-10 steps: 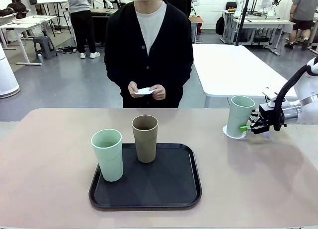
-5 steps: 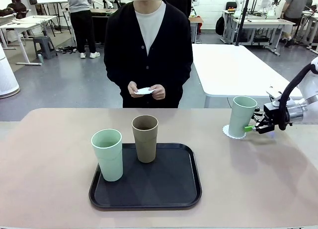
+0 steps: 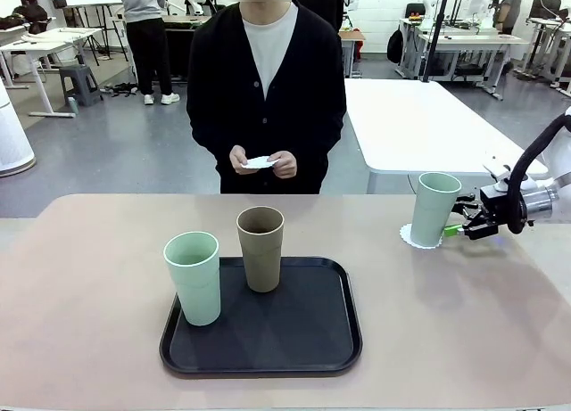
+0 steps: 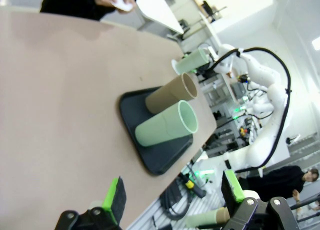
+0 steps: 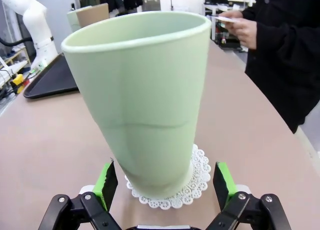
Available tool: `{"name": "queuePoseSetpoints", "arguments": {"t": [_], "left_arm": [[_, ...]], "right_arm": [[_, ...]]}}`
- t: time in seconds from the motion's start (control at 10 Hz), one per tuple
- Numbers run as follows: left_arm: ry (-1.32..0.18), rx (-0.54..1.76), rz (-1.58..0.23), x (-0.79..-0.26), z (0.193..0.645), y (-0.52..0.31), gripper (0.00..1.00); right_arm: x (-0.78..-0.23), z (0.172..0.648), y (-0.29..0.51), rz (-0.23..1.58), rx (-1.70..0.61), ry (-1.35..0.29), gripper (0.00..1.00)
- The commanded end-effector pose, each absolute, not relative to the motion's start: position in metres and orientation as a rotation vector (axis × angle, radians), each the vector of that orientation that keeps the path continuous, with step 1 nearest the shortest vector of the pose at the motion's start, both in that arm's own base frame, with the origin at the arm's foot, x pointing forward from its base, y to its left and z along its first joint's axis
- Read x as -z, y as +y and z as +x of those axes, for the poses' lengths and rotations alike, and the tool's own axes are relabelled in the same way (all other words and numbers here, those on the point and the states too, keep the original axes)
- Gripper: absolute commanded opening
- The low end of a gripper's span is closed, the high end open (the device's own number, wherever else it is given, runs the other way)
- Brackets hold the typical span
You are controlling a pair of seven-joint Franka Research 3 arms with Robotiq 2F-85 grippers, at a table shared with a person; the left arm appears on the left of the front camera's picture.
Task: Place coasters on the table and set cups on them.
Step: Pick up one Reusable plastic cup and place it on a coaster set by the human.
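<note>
R pincer (image 3: 455,230) gapes wide, empty, just beside mint cup (image 3: 434,208) on its coaster (image 3: 409,239). L pincer (image 4: 172,195) likewise wide. Best exit: straight back, w/o nudging cup.

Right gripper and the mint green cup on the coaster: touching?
Apart. Front view: right gripper sits beside the mint green cup; jaws open.

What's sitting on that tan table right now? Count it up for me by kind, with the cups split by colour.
Mint green cups: 2
Brown cup: 1
White lacy coaster: 1
Black tray: 1
Total: 5
</note>
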State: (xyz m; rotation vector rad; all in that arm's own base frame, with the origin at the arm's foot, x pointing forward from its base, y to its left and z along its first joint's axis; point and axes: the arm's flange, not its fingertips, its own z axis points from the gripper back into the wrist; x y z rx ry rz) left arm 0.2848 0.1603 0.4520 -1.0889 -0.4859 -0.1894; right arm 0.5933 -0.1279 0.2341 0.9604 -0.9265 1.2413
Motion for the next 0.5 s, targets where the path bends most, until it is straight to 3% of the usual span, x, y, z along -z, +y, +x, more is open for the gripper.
{"name": "queuePoseSetpoints", "arguments": {"t": [0.0, 0.2, 0.4], "left_arm": [[-0.496, 0.199, -1.093, -0.452, 0.284, 0.161, 1.0], [-0.496, 0.199, -1.093, -0.452, 0.284, 0.161, 1.0], [-0.496, 0.199, -1.093, -0.452, 0.284, 0.161, 1.0]], "right_arm": [[-0.247, 0.585, -0.139, 0.881, -1.208, -0.881, 1.0], [-0.282, 0.544, -0.158, 0.797, -1.215, -0.793, 1.0], [-0.362, 0.467, -0.146, 0.642, -1.33, -0.758, 1.0]]}}
